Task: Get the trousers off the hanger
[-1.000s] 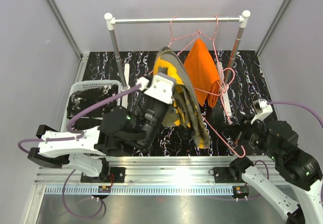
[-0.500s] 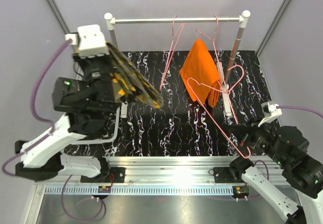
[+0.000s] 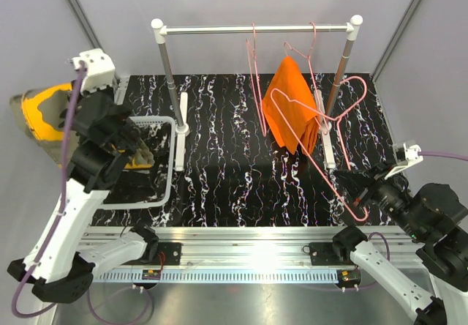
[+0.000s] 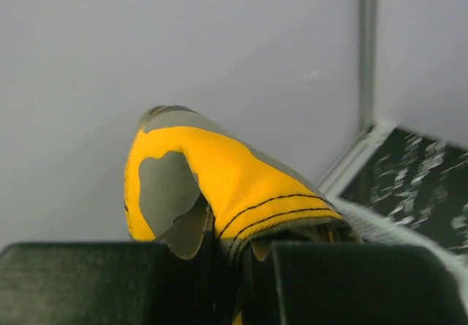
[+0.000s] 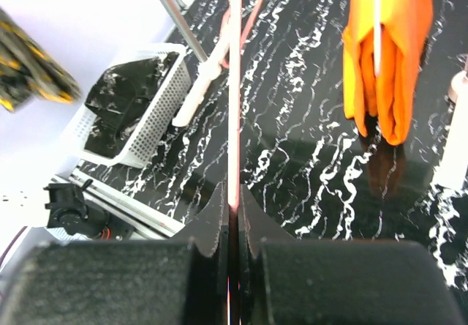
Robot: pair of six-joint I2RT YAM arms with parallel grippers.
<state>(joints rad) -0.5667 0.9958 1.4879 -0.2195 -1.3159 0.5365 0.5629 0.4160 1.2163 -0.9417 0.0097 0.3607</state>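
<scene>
Yellow-and-olive trousers (image 3: 40,111) hang clear of the wire at nine o'clock of the overhead view, out past the edge of the bench (image 3: 234,164) and just beside the white basket (image 3: 170,131). My left fingers (image 4: 365,281) are clamped on a bunched fold of them. Up close the cloth bulges above the pads as a rounded hump: bright yellow with drab olive patches, dark seam stitching, a fine ribbed weave, limp all over. I judge they are carried high and to that side so they can come down into the basket, which has a black marbled lining, rather than drag across the marbled top.

At four o'clock my right fingers (image 5: 146,281) are pressed together on the wire of the bare pink hanger (image 5: 234,83), which runs straight up out of the pinch in the wrist view. From there the frame leans away toward one o'clock, its hook near the right post of the rail (image 3: 256,28); whether hook and post touch I cannot tell. That grip, I judge, keeps the frame steady and well apart from the garment.

At twelve o'clock an orange garment (image 3: 292,109) is draped below the rail, with another pink hanger (image 3: 256,76), empty, just at its nine o'clock side.
</scene>
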